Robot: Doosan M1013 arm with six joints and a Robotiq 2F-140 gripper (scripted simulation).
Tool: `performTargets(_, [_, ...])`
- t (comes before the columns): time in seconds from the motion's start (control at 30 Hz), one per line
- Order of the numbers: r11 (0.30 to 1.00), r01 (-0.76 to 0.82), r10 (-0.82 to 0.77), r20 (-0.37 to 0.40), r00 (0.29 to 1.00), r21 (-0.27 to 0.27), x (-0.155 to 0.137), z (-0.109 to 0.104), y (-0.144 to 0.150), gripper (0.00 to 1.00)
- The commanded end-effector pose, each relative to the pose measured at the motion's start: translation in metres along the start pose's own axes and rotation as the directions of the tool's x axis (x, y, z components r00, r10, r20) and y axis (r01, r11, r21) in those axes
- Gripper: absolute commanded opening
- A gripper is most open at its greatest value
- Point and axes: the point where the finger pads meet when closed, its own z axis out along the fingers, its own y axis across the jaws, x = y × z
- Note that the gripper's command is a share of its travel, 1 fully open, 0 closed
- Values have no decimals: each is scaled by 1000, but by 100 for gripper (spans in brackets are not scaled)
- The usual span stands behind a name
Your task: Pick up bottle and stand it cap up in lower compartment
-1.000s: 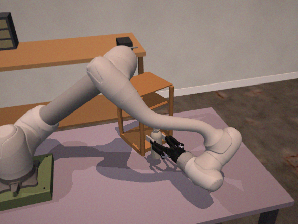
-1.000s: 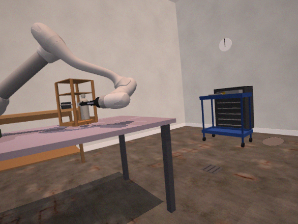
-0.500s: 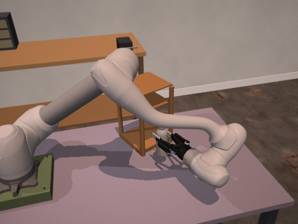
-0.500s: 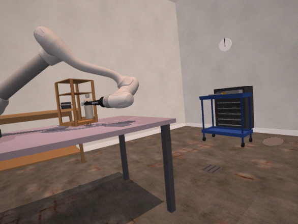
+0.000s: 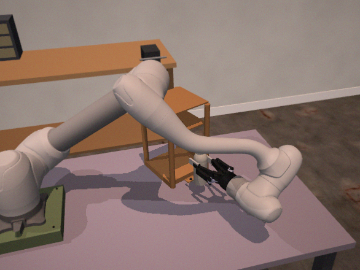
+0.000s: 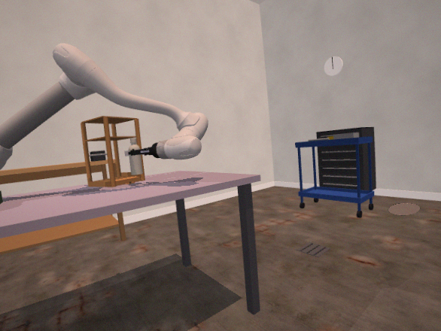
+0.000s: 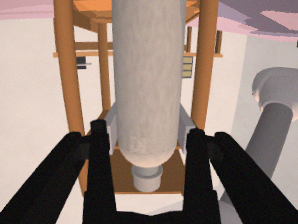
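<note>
We have the bottle pinched in our hand, upright beside the shelving unit, just outside its open side — not yet in the lower compartment. The posts stand near on both flanks, so the room is narrow — we judge the side the likeliest way in.

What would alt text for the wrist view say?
A black gripper is shut on a pale bottle, seen upside down with the cap at the bottom of the frame. Right behind stands the wooden shelf unit, its posts framing the bottle.
</note>
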Motion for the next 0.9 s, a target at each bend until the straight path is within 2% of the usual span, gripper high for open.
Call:
performTargets(0.0, [1000,0,0,0,1000,0,0,0,-3,0])
performTargets(0.87, [1000,0,0,0,1000,0,0,0,-16,0])
